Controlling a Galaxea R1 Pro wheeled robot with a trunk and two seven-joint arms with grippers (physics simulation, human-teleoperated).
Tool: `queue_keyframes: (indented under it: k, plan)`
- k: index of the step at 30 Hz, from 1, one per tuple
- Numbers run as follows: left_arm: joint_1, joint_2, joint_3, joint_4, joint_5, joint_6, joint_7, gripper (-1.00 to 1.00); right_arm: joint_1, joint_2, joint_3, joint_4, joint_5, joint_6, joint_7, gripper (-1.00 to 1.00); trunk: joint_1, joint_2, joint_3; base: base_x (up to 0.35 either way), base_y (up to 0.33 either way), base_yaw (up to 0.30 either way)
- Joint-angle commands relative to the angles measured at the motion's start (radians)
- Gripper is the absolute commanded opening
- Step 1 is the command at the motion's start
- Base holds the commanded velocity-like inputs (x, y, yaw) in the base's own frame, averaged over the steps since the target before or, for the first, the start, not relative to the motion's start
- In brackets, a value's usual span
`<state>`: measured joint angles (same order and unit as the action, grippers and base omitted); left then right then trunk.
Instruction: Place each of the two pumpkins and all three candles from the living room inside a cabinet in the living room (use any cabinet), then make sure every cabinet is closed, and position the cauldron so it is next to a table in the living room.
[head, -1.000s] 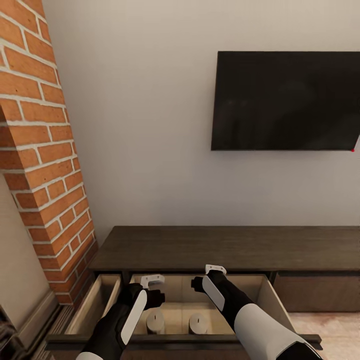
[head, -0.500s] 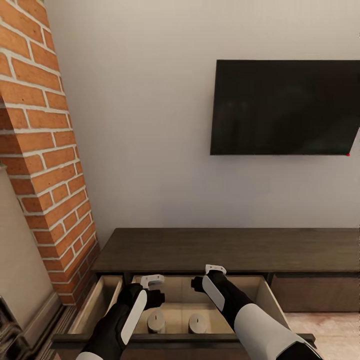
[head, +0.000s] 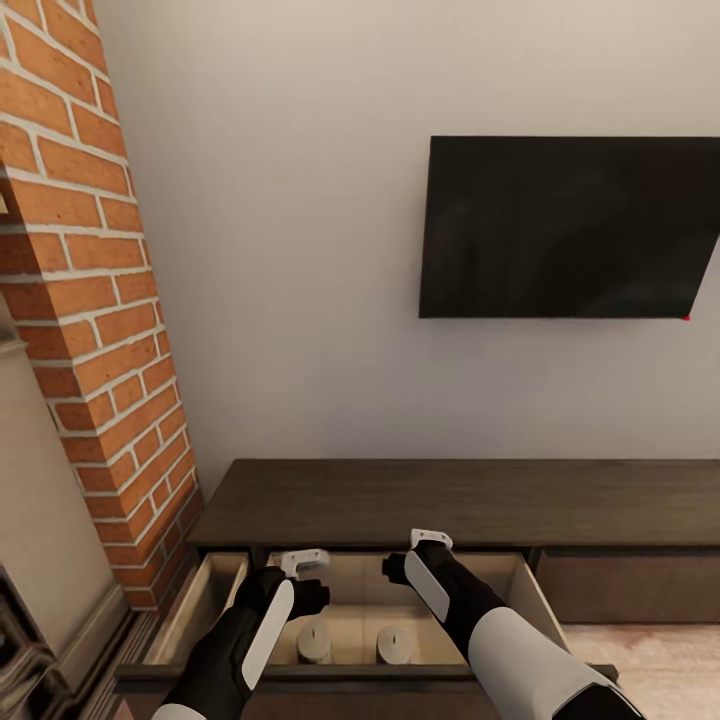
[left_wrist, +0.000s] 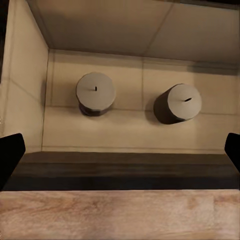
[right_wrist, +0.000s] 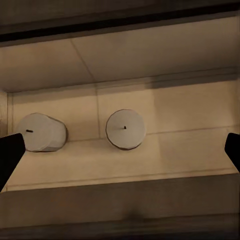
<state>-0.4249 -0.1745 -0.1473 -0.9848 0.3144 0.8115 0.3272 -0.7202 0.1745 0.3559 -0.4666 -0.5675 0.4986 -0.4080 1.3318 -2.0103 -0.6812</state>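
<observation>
Room: white living-room wall, a dark television (head: 570, 228) in the upper right of the frame, a brick column (head: 95, 300) down the left edge.
Cabinet: the long dark cabinet (head: 450, 495) runs across the lower half of the head view, its pale drawer (head: 215, 590) pulled open at bottom centre.
Candles: 2 candles stand upright and apart on the drawer floor, one (head: 316, 640) just left of the other (head: 395, 643) at the bottom of the frame.
Left end effector (head: 305, 562): hangs over the drawer, fingers spread wide and holding nothing.
Right end effector (head: 430, 540): beside it, likewise spread and empty.
Change: over the last second the whole head view has slid downward, so the camera has tilted up; arms and candles kept their places.
Meaning: 2 candles appear stowed; the drawer is not yet closed, and the robot seems to be drawing away.
</observation>
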Motion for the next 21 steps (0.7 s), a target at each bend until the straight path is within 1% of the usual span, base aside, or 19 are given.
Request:
queue_keyframes:
  k: [1,4,7,21]
  plan:
    - [0.000,0.000,0.000,0.000,0.000,0.000,0.000,1.00,0.000,0.000,0.000,0.000,0.000,0.000,0.000,1.00,-0.004,0.007,0.003,0.000,0.000,0.000]
    - [0.000,0.000,0.000,0.000,0.000,0.000,0.001,1.00,0.000,0.000,0.000,0.000,0.000,0.000,0.000,1.00,-0.015,0.028,0.013,-0.013,0.000,0.000]
    - [0.000,0.000,0.000,0.000,0.000,0.000,0.001,1.00,0.000,0.000,0.000,-0.001,0.000,0.000,0.000,1.00,-0.027,0.049,0.022,-0.163,0.000,0.000]
    - [0.000,0.000,0.000,0.002,0.000,0.000,0.001,1.00,-0.001,0.000,-0.002,-0.001,-0.002,-0.001,0.000,1.00,-0.081,0.147,0.066,-0.287,0.000,0.000]
